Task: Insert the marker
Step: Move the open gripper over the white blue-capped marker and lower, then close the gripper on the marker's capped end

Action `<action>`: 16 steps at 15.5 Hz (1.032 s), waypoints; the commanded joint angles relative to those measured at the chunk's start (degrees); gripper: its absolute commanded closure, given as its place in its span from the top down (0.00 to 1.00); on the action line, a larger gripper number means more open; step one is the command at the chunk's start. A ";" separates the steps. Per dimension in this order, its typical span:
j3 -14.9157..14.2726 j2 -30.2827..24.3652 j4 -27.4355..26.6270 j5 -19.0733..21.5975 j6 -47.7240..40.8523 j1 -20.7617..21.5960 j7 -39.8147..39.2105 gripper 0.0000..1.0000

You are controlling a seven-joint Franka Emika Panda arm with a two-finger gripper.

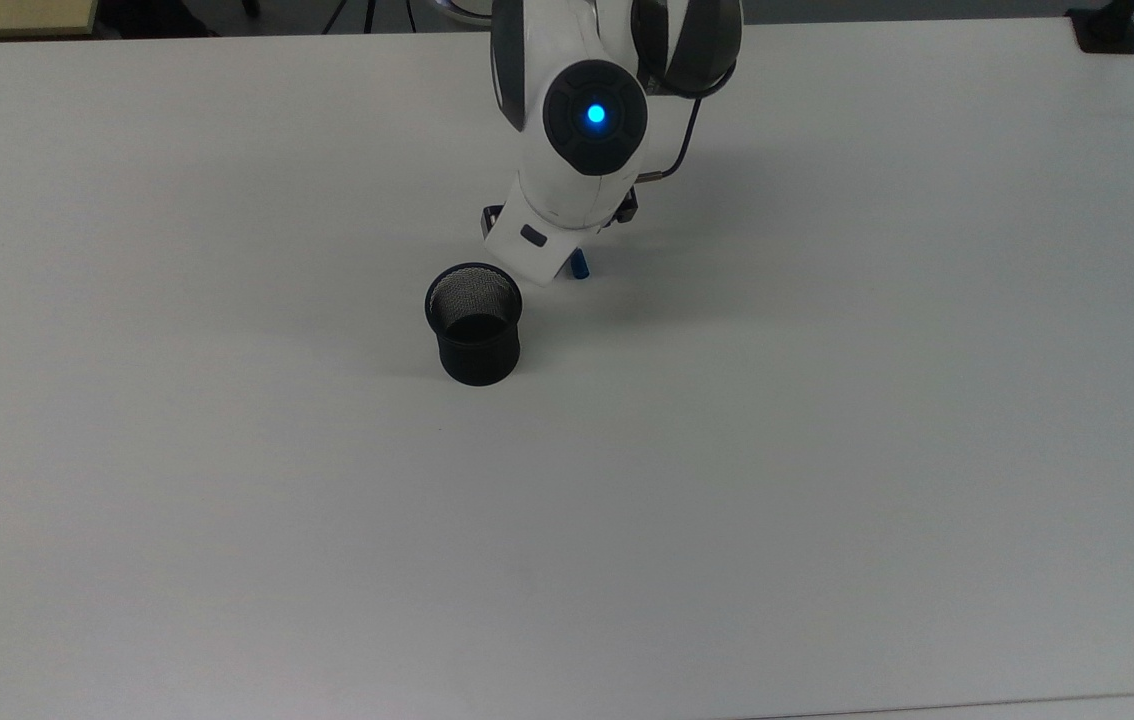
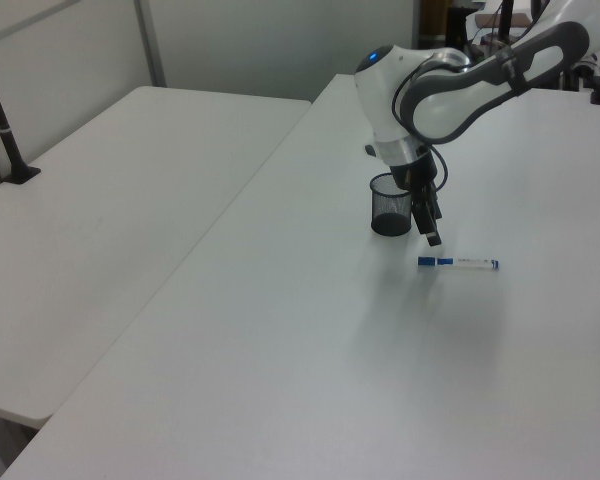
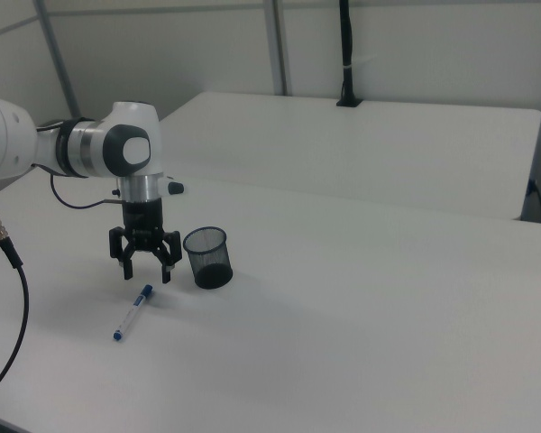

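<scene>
Top view: high above the surface (image 1: 827, 450), looking steeply down, the arm (image 1: 582, 150) entering from the frame's upper edge.
Left view: raised, oblique, set off one end of the surface, looking along it; a second table (image 2: 110, 200) at the left view's left.
Right view: lower, nearer, facing from the opposite side.
Shared by all three: the mesh cup (image 1: 474, 323) (image 2: 390, 204) (image 3: 206, 257) and the arm.
</scene>
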 commanded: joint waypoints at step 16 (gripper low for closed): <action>-0.55 3.28 -1.09 -0.58 5.36 3.36 8.07 0.60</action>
